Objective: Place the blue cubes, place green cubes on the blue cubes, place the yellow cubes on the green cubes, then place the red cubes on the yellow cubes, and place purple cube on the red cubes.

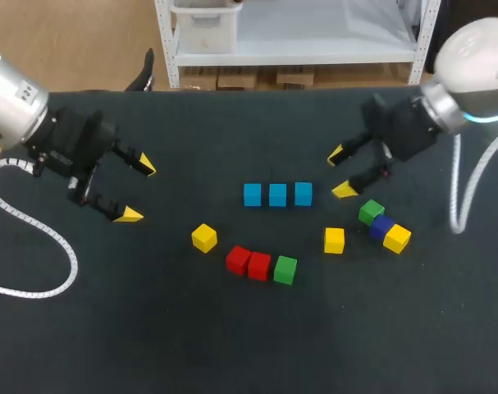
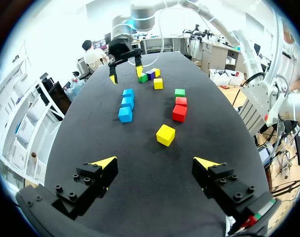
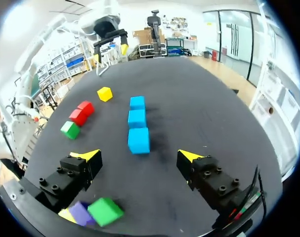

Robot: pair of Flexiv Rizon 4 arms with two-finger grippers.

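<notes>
Three blue cubes (image 1: 277, 194) sit in a straight row near the middle of the dark bench (image 1: 191, 336), each just beside the next, with nothing stacked on them. In front of the row, toward the robot, two red cubes (image 1: 258, 266) lie touching each other, and a green cube (image 1: 285, 270) sits against the right-hand one. A lone yellow cube (image 1: 203, 237) rests to the left of the reds, apart from them. A second yellow cube (image 1: 334, 240) lies to the right, between the green cube and a small diagonal cluster. That cluster is made up of a second green cube (image 1: 371, 212), a purple cube (image 1: 382, 225) and a third yellow cube (image 1: 397, 238), all pressed together in a line. The right fingers (image 1: 344, 190) are spread wide and hold nothing. They hang just right of the blue row, with the cluster's green cube close under the nearer tip. In the right wrist view the blue row lies ahead of the fingers, between them. The left fingers (image 1: 127, 215) are also spread wide and hold nothing, at the bench's left side, well apart from every cube.
</notes>
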